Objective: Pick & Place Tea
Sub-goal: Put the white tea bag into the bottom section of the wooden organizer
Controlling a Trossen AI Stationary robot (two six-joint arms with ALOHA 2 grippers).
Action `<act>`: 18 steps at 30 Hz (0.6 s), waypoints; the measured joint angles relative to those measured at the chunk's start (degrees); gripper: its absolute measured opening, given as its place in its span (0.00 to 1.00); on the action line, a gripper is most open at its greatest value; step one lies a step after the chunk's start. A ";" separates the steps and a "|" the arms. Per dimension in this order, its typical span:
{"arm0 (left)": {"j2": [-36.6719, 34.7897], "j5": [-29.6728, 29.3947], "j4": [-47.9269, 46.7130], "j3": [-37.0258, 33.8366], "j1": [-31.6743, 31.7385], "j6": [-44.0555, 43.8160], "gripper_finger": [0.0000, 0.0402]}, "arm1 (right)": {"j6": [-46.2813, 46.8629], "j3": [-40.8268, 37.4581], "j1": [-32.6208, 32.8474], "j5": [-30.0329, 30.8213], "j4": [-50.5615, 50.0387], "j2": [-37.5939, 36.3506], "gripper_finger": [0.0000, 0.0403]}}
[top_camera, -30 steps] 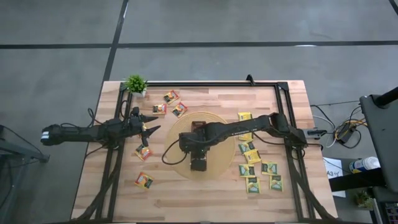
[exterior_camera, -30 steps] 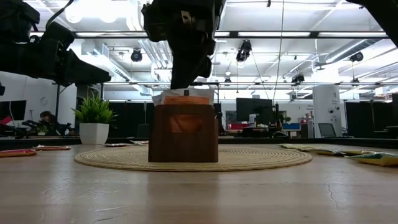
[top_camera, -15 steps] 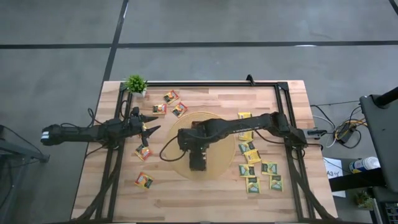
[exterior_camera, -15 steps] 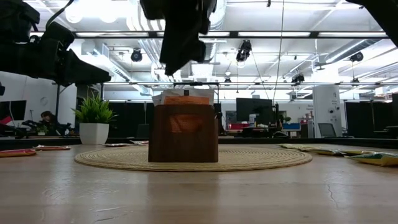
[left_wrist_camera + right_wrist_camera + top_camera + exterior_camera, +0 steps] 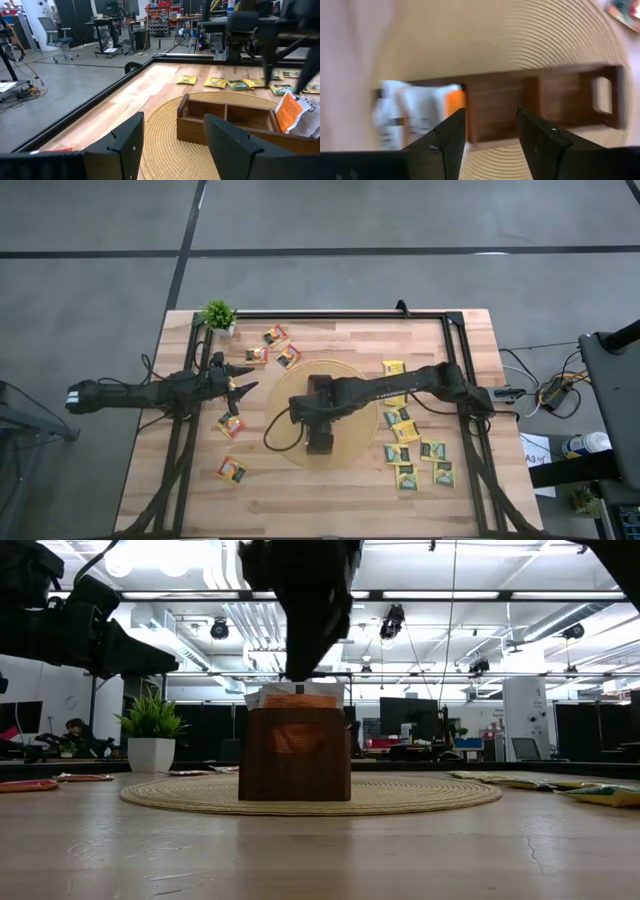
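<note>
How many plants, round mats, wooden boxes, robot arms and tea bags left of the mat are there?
Potted plant: 1
Round mat: 1
Wooden box: 1
Robot arms: 2, the left arm and the right arm
Tea sachets left of the mat: 5
Total: 10

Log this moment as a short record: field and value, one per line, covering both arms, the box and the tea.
right gripper: above the brown box, fingers apart, nothing between them
left gripper: waiting over the table's left side, fingers open, empty
box: on the round woven mat, compartments in a row
tea in box: orange sachet and white ones in one end compartment
loose tea: yellow and green sachets right of the mat, orange sachets at the left
plant: far left corner
</note>
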 joint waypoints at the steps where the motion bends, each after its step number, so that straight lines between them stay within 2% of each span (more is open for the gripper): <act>1: -0.01 0.00 0.00 0.01 0.00 0.00 0.50 | 0.43 -0.70 -0.02 0.55 0.05 0.00 0.42; 5: -0.01 0.00 0.00 0.00 0.00 -0.01 0.50 | 1.04 -3.57 0.15 -0.40 1.72 0.00 0.40; 11: -0.01 0.00 0.00 -0.01 0.02 0.01 0.50 | -0.26 -5.56 1.05 -7.34 6.36 0.00 0.38; 18: 0.01 0.00 0.00 0.01 0.04 0.01 0.50 | -0.42 -5.66 1.21 -7.38 6.26 -0.71 0.37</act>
